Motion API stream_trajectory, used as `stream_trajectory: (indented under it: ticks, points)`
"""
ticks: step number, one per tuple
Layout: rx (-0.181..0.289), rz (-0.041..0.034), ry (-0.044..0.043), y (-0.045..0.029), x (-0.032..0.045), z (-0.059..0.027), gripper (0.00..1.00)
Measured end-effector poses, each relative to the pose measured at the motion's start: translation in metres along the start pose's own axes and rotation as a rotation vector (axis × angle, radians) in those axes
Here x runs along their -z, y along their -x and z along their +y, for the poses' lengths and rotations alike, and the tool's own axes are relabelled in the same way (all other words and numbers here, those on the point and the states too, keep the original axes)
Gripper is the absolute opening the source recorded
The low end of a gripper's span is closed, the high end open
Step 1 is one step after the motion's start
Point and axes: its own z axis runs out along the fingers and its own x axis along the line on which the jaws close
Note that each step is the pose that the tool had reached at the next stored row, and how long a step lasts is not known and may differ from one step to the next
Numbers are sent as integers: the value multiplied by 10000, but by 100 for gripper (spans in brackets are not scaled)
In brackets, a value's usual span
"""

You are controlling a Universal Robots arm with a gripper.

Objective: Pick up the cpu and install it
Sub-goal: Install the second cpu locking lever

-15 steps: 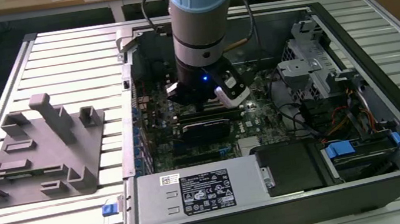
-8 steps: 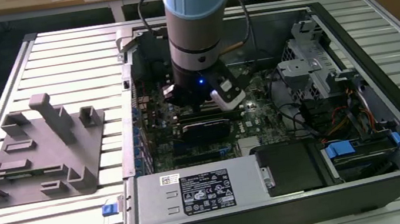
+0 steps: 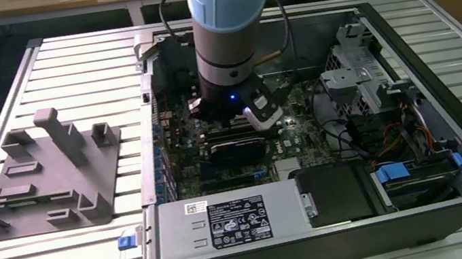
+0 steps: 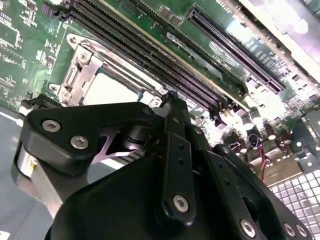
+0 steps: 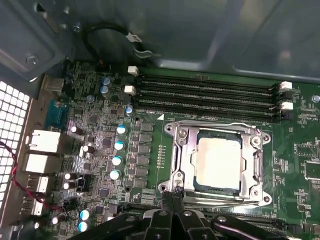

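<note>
The cpu (image 5: 218, 162) is seated in the socket frame (image 5: 218, 131), while the gripper (image 5: 171, 196) is held closed and empty just beside it.

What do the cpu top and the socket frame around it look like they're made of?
Cpu: pale silvery top, likely matte metal; it reflects light softly, no sharp glints. Socket frame: bright bare metal, probably steel; it shows shiny edges, screws and stamped bends. Both are judged from looks alone.

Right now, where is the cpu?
In the first wrist view the cpu sits inside the metal socket frame, beside the memory slots.
</note>
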Motion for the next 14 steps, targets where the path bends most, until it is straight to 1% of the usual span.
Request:
stream_trajectory:
  ticks: [4,8,9,14]
  points:
    - [-5,-1,4,-4,9,-48,11]
    - [-14,-4,7,-9,23,-113,11]
    - [-20,-7,33,-10,22,-123,11]
    - [-79,-39,217,-12,-11,-148,11]
